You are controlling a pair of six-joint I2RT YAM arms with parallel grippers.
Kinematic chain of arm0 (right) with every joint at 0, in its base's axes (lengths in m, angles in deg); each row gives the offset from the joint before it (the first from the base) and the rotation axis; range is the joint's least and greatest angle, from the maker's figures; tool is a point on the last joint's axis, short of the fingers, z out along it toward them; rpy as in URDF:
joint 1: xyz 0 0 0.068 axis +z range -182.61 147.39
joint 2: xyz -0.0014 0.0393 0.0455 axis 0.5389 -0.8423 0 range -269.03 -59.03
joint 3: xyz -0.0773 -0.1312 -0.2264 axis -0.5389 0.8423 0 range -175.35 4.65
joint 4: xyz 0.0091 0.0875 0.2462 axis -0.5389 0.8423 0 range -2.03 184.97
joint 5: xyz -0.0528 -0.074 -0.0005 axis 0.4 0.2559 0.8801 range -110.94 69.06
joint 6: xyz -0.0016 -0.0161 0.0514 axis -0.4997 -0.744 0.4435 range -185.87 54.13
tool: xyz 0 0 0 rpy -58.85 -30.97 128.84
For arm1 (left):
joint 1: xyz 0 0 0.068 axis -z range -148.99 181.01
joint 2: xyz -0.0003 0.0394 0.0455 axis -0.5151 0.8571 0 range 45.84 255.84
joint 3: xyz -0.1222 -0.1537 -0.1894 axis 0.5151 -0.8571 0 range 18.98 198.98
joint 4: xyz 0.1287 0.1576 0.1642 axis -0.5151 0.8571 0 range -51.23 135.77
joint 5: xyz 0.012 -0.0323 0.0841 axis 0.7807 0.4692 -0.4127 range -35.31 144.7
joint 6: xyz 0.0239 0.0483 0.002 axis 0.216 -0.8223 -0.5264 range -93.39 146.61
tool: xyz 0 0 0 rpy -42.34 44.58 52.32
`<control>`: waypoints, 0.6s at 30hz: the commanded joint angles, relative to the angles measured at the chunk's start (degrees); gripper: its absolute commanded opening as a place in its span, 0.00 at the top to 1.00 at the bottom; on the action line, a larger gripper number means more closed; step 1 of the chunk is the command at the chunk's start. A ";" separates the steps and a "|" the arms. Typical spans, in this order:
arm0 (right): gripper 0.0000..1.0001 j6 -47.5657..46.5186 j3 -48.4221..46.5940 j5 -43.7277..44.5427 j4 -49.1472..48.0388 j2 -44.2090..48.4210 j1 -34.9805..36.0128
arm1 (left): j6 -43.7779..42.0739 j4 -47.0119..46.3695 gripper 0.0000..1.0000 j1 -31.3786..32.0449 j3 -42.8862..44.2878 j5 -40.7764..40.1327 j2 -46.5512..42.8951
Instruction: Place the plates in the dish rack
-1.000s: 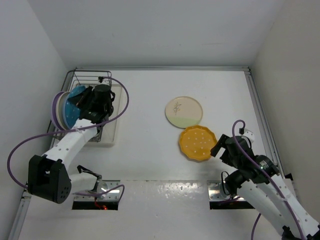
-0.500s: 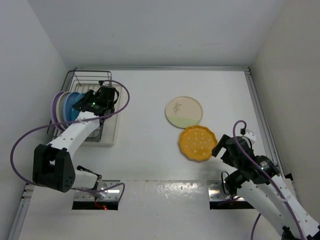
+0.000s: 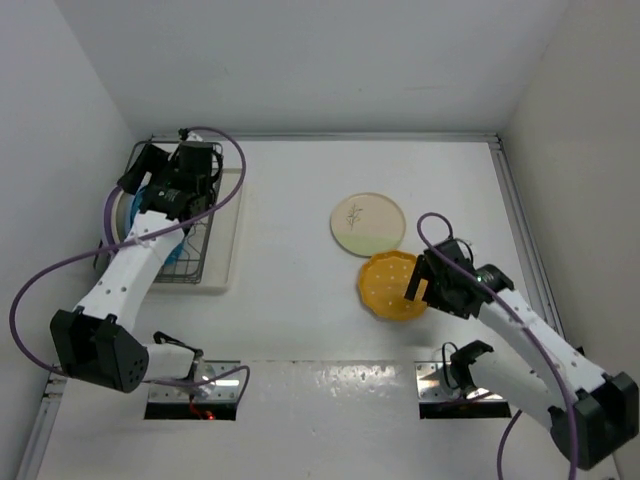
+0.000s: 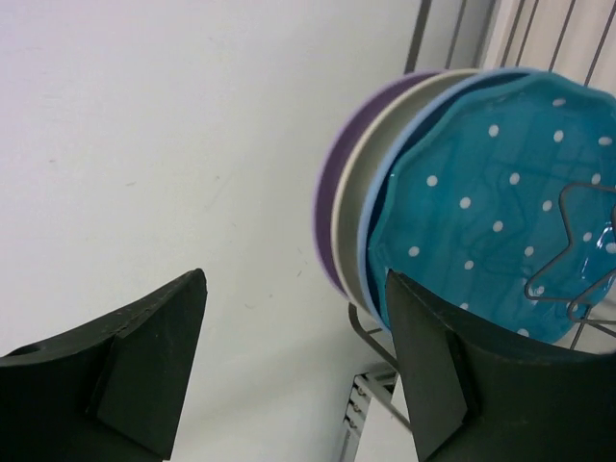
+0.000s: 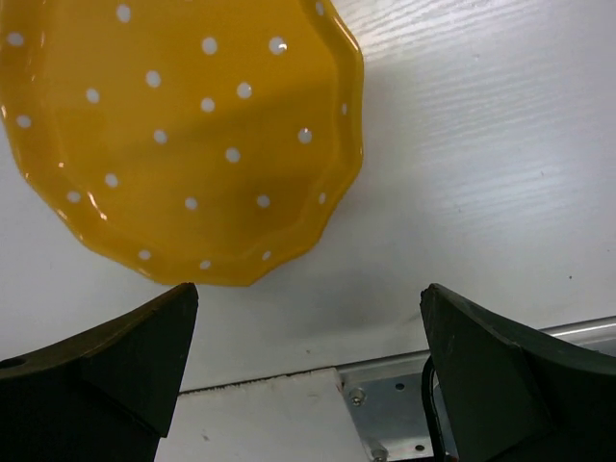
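Note:
Four plates stand on edge in the dish rack (image 4: 372, 339): purple (image 4: 330, 223), cream (image 4: 350, 217), light blue (image 4: 374, 183) and dotted teal (image 4: 491, 207). My left gripper (image 4: 296, 289) hangs open just beside them with nothing between its fingers; from above the left gripper (image 3: 140, 178) is over the rack (image 3: 190, 262) at its far end. The orange-yellow dotted plate (image 3: 390, 285) and the cream-green sprig plate (image 3: 368, 222) lie flat on the table. My right gripper (image 3: 415, 288) is open at the orange plate's (image 5: 192, 125) near right edge, empty.
The rack's cream drip tray (image 3: 226, 250) sticks out on the rack's right side. A metal mounting bracket (image 5: 414, 395) sits at the table's near edge, below the right gripper. The right wall rail (image 3: 520, 220) runs along the table's side.
My left gripper has opened beside the plates in the rack. The right arm has moved left, up to the orange plate.

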 commanded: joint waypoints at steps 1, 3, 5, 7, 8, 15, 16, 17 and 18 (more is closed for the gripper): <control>0.01 -5.48 -4.54 -4.26 -5.49 -8.37 -4.47 | -1.09 1.87 0.20 1.59 2.95 1.96 -4.06; 0.05 -8.73 -4.02 -7.86 -8.47 -12.62 -10.43 | -2.31 2.40 0.20 4.48 3.48 3.63 -6.96; 0.09 -9.52 -3.23 -11.92 -10.85 -17.35 -14.99 | -2.33 4.84 0.20 6.50 4.44 10.38 -9.33; 0.16 -10.57 -2.78 -11.32 -12.17 -20.09 -16.42 | -0.32 9.50 0.20 7.21 8.38 20.53 -10.14; 0.17 -11.02 -2.61 -11.05 -12.70 -22.62 -16.61 | 1.00 12.13 0.20 7.22 9.63 24.60 -10.14; 0.35 -13.22 -2.08 -11.57 -17.35 -30.91 -16.61 | 7.41 26.04 0.20 11.87 8.59 60.56 -4.69; 0.44 -13.57 -0.51 -12.88 -18.15 -31.34 -16.61 | 8.04 26.04 0.20 11.88 6.76 65.38 -4.08; 0.51 -13.74 0.11 -14.20 -20.94 -31.70 -16.61 | 8.65 25.17 0.20 13.53 5.78 67.08 -2.85; 0.59 -13.40 1.42 -14.82 -21.49 -31.70 -16.43 | 10.05 23.69 0.20 14.24 4.99 68.23 -2.23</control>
